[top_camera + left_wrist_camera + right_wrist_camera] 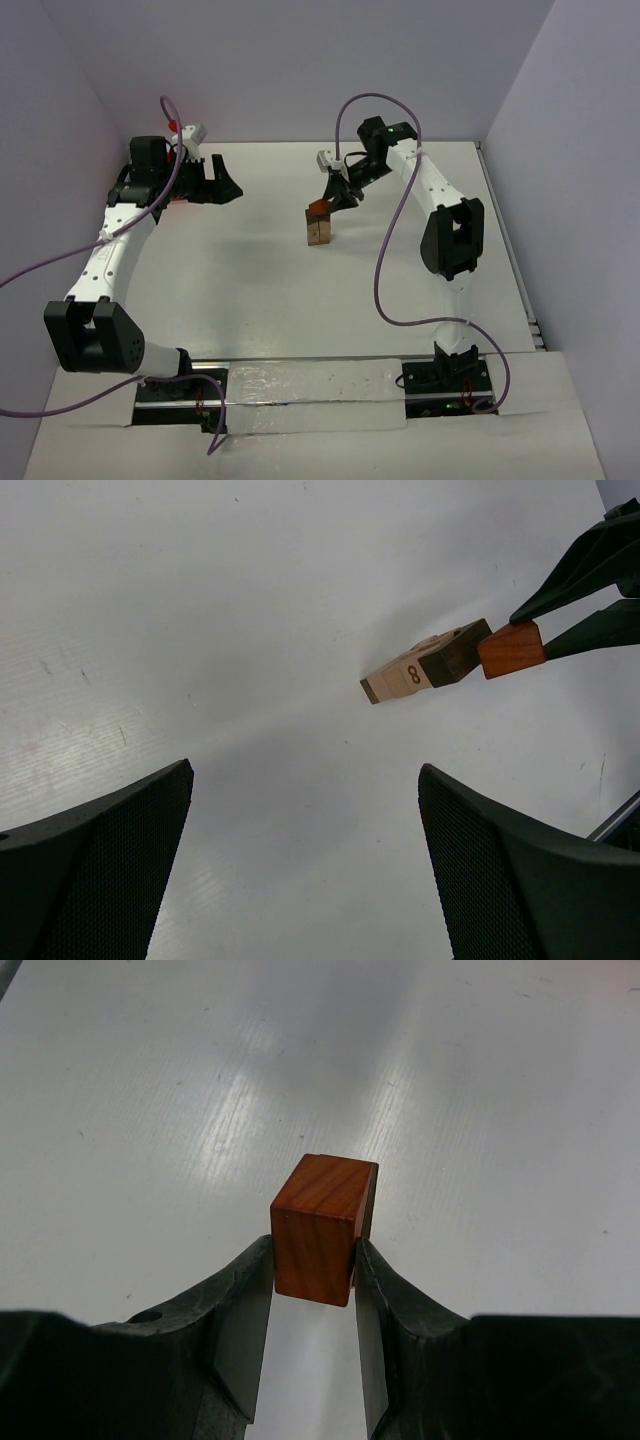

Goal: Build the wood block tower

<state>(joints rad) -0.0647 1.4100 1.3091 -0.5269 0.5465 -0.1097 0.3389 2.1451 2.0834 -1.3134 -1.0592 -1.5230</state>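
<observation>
The right gripper (313, 1260) is pinching the reddish-brown block (322, 1222) by its flat sides, seemingly just atop the wood block tower (319, 231) on the table (250, 300). The wood is likely handling light, stiff and smooth, and the tower is standing upright. The left gripper (305, 770) is hanging wide open, well apart.

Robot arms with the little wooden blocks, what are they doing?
They are building a small block tower on the white table. The right claw is shut on a reddish-brown block and holds it right at the top of the tower, which so far is a few tan and dark brown blocks. The claw has not let go yet, and I cannot tell if the block is resting on the tower. The left claw is open and empty, off to the side, facing the tower.
</observation>
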